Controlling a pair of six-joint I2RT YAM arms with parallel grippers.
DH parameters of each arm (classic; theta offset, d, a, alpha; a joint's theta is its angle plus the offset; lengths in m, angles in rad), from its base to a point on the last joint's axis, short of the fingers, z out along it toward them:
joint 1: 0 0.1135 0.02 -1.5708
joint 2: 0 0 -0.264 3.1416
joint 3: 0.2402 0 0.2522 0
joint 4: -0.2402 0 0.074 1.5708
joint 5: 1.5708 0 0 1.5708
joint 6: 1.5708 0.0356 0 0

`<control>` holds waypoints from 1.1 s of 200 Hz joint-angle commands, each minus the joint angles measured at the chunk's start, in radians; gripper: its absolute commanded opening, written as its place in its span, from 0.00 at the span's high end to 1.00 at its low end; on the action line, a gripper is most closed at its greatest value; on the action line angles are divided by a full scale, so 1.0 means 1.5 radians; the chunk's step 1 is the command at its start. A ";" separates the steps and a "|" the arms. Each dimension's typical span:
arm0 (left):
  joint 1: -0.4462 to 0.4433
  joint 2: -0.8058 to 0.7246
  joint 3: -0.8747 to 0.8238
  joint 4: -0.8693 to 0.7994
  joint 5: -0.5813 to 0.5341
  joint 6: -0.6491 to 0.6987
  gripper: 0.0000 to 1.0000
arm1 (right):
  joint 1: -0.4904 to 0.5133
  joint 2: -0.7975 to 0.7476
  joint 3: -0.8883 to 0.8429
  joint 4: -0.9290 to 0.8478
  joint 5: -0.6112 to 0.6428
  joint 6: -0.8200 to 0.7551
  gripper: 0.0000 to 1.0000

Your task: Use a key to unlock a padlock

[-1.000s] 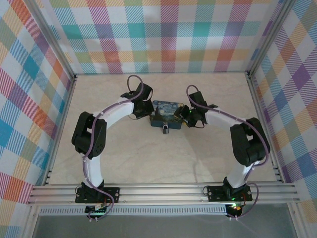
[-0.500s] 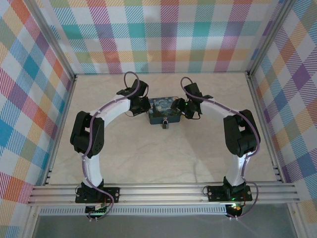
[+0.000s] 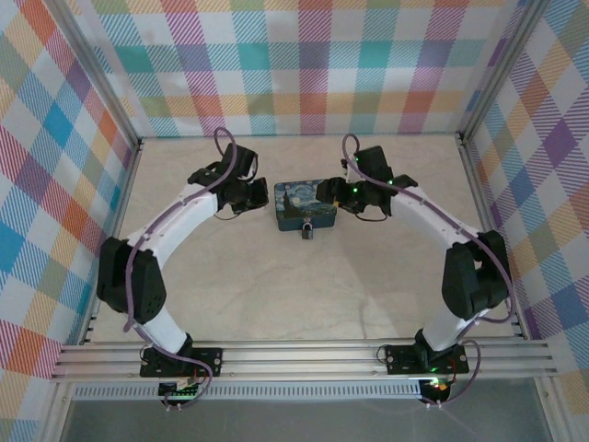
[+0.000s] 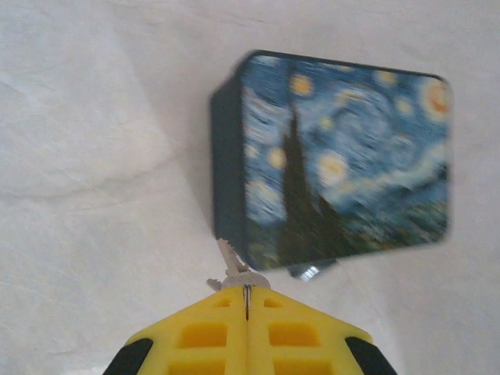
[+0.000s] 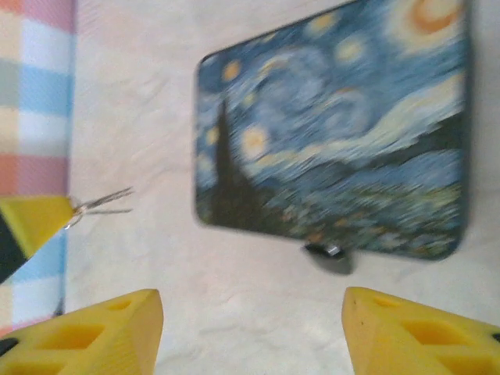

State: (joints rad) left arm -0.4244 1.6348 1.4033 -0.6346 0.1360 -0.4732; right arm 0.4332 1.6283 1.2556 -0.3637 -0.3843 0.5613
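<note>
While our left gripper (image 4: 247, 295) pinches the thin silvery key (image 4: 232, 264), right gripper (image 5: 251, 324) gaping empty, we judge the tiny dark padlock (image 3: 306, 231) not yet unlocked.

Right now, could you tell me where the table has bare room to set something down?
The table between the padlock and the near rail is bare, as is the band behind the box to the back wall. Beside the box it is crowded by the left arm and right arm.

Hemmed on three sides by plaid walls (image 3: 322, 64); floored with a cream marbled tabletop (image 3: 276, 295); edged nearside by aluminium rails (image 3: 304, 354).
</note>
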 commanded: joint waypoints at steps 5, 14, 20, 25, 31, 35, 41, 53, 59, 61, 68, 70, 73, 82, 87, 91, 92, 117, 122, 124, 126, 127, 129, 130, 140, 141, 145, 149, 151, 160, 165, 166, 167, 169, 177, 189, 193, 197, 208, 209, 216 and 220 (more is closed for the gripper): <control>-0.006 -0.028 -0.025 0.003 0.146 0.051 1.00 | 0.039 -0.029 -0.073 0.120 -0.142 -0.022 0.49; -0.007 -0.032 -0.029 0.014 0.170 0.050 1.00 | 0.041 -0.038 -0.100 0.170 -0.170 -0.022 0.54; -0.007 -0.034 -0.031 0.022 0.191 0.049 1.00 | 0.042 -0.044 -0.116 0.198 -0.177 -0.018 0.59; -0.008 -0.035 -0.031 0.029 0.210 0.048 1.00 | 0.042 -0.047 -0.130 0.216 -0.177 -0.016 0.62; -0.010 -0.036 -0.031 0.035 0.228 0.048 1.00 | 0.042 -0.049 -0.143 0.234 -0.177 -0.015 0.64; -0.011 -0.036 -0.031 0.038 0.238 0.048 1.00 | 0.041 -0.048 -0.149 0.244 -0.178 -0.012 0.65; -0.013 -0.036 -0.028 0.043 0.253 0.048 1.00 | 0.041 -0.044 -0.156 0.257 -0.186 -0.008 0.67; -0.019 -0.033 -0.025 0.049 0.281 0.052 1.00 | 0.043 -0.035 -0.166 0.301 -0.216 0.010 0.69; -0.022 -0.030 -0.020 0.049 0.289 0.055 1.00 | 0.046 -0.034 -0.172 0.320 -0.220 0.012 0.67; -0.023 -0.028 -0.019 0.048 0.293 0.056 1.00 | 0.046 -0.035 -0.174 0.324 -0.219 0.010 0.66; -0.028 -0.024 -0.013 0.041 0.302 0.062 1.00 | 0.052 -0.041 -0.182 0.333 -0.210 -0.007 0.63; -0.029 -0.022 -0.011 0.038 0.304 0.064 1.00 | 0.053 -0.042 -0.184 0.336 -0.206 -0.012 0.62; -0.030 -0.019 -0.006 0.034 0.307 0.066 1.00 | 0.055 -0.046 -0.188 0.340 -0.201 -0.024 0.61; -0.035 -0.012 0.003 0.023 0.313 0.071 1.00 | 0.058 -0.060 -0.198 0.343 -0.181 -0.059 0.59; -0.038 -0.010 0.009 0.016 0.314 0.075 1.00 | 0.058 -0.067 -0.201 0.342 -0.169 -0.076 0.59; -0.041 -0.008 0.012 0.012 0.314 0.077 1.00 | 0.058 -0.073 -0.202 0.337 -0.157 -0.091 0.59; -0.041 -0.008 0.012 0.011 0.314 0.077 1.00 | 0.059 -0.075 -0.202 0.336 -0.156 -0.095 0.59; -0.052 -0.002 0.025 -0.004 0.318 0.083 1.00 | 0.058 -0.081 -0.165 0.259 -0.141 -0.197 0.59; -0.054 -0.001 0.026 -0.005 0.321 0.082 1.00 | 0.058 -0.078 -0.155 0.242 -0.149 -0.214 0.59; -0.054 -0.001 0.027 -0.005 0.321 0.082 1.00 | 0.058 -0.077 -0.151 0.238 -0.151 -0.223 0.59; -0.054 -0.001 0.028 -0.005 0.323 0.081 1.00 | 0.058 -0.077 -0.149 0.233 -0.155 -0.230 0.59; -0.054 -0.001 0.028 -0.006 0.323 0.082 1.00 | 0.058 -0.076 -0.147 0.230 -0.156 -0.232 0.59; -0.054 0.000 0.028 -0.006 0.324 0.082 1.00 | 0.059 -0.075 -0.144 0.225 -0.158 -0.237 0.58; -0.054 0.000 0.029 -0.006 0.324 0.083 1.00 | 0.058 -0.075 -0.143 0.223 -0.159 -0.240 0.58; -0.057 0.001 0.032 -0.010 0.324 0.082 1.00 | 0.058 -0.074 -0.135 0.206 -0.167 -0.269 0.57; -0.057 0.001 0.033 -0.010 0.324 0.083 1.00 | 0.059 -0.074 -0.134 0.205 -0.168 -0.272 0.57; -0.058 0.001 0.034 -0.012 0.322 0.084 1.00 | 0.058 -0.075 -0.133 0.200 -0.172 -0.282 0.56; -0.059 0.001 0.035 -0.014 0.323 0.085 1.00 | 0.058 -0.077 -0.132 0.197 -0.174 -0.291 0.56; -0.059 0.001 0.035 -0.015 0.324 0.086 1.00 | 0.058 -0.077 -0.133 0.196 -0.175 -0.295 0.56; -0.059 0.000 0.035 -0.017 0.325 0.086 1.00 | 0.058 -0.081 -0.135 0.193 -0.180 -0.313 0.56; -0.060 0.000 0.035 -0.017 0.327 0.088 1.00 | 0.059 -0.082 -0.135 0.189 -0.183 -0.323 0.56; -0.060 0.000 0.034 -0.016 0.327 0.088 1.00 | 0.059 -0.082 -0.135 0.188 -0.183 -0.323 0.56; -0.060 -0.001 0.034 -0.016 0.328 0.088 1.00 | 0.059 -0.082 -0.135 0.187 -0.184 -0.326 0.56; -0.060 0.000 0.034 -0.017 0.329 0.089 1.00 | 0.059 -0.082 -0.135 0.186 -0.185 -0.328 0.56; -0.060 -0.001 0.034 -0.018 0.333 0.090 1.00 | 0.058 -0.082 -0.132 0.178 -0.193 -0.341 0.56; -0.060 0.001 0.035 -0.021 0.338 0.093 1.00 | 0.059 -0.082 -0.127 0.171 -0.211 -0.355 0.57; -0.060 0.001 0.035 -0.021 0.341 0.095 1.00 | 0.058 -0.081 -0.126 0.168 -0.218 -0.360 0.57; -0.060 0.002 0.036 -0.022 0.343 0.095 1.00 | 0.058 -0.081 -0.125 0.167 -0.224 -0.363 0.57; -0.060 0.003 0.037 -0.024 0.348 0.098 1.00 | 0.059 -0.082 -0.123 0.166 -0.239 -0.370 0.58; -0.060 0.004 0.038 -0.024 0.348 0.098 1.00 | 0.059 -0.082 -0.122 0.166 -0.240 -0.371 0.58; -0.060 0.005 0.040 -0.027 0.351 0.099 1.00 | 0.058 -0.083 -0.122 0.166 -0.243 -0.374 0.58; -0.060 0.005 0.041 -0.027 0.353 0.100 1.00 | 0.058 -0.084 -0.122 0.165 -0.245 -0.376 0.58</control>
State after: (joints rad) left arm -0.5030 1.6279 1.4261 -0.6369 0.6220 -0.3504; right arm 0.5125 1.5303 1.0359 -0.0883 -0.6762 0.0780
